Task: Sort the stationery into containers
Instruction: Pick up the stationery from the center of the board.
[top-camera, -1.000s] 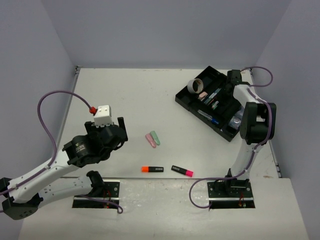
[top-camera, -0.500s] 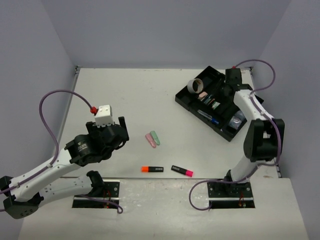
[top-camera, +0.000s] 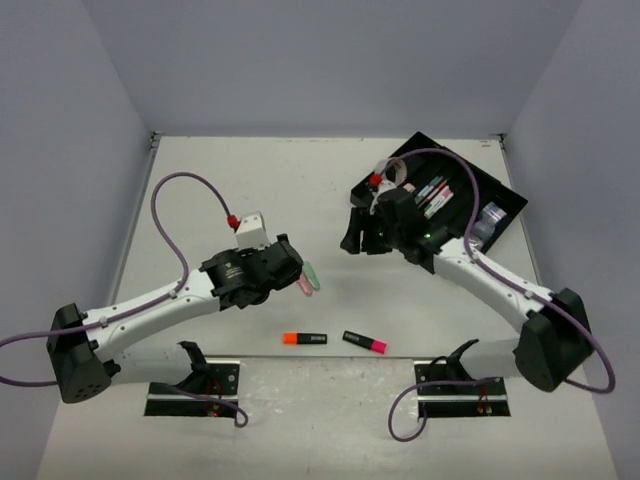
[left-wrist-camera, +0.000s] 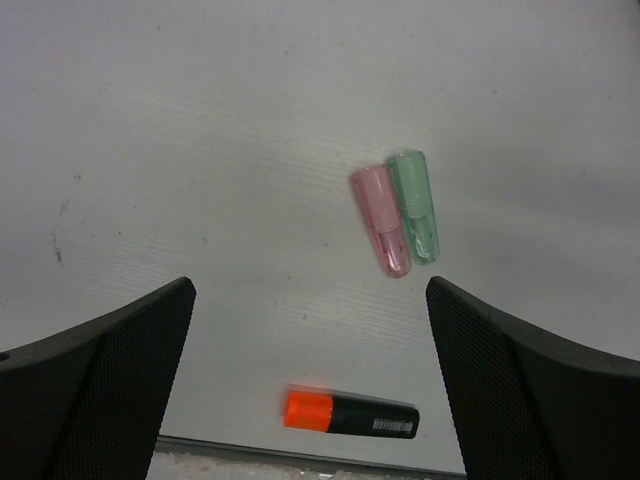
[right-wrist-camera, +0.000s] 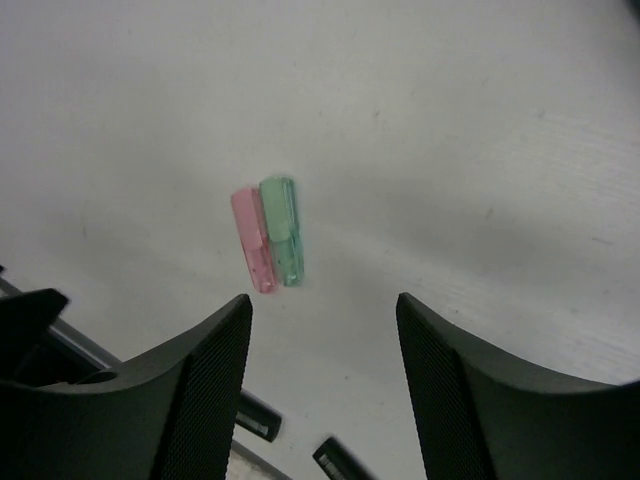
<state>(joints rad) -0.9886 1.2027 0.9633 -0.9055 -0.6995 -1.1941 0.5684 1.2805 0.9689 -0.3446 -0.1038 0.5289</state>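
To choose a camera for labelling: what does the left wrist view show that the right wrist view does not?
Only the left wrist: a whole black highlighter with its orange cap. Only the right wrist: two black highlighter ends, caps hidden. Both: the pink item and green item, side by side on the white table, framed by that arm's open fingers.

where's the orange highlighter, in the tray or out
Out: the orange highlighter lies on the table, well apart from the black tray.
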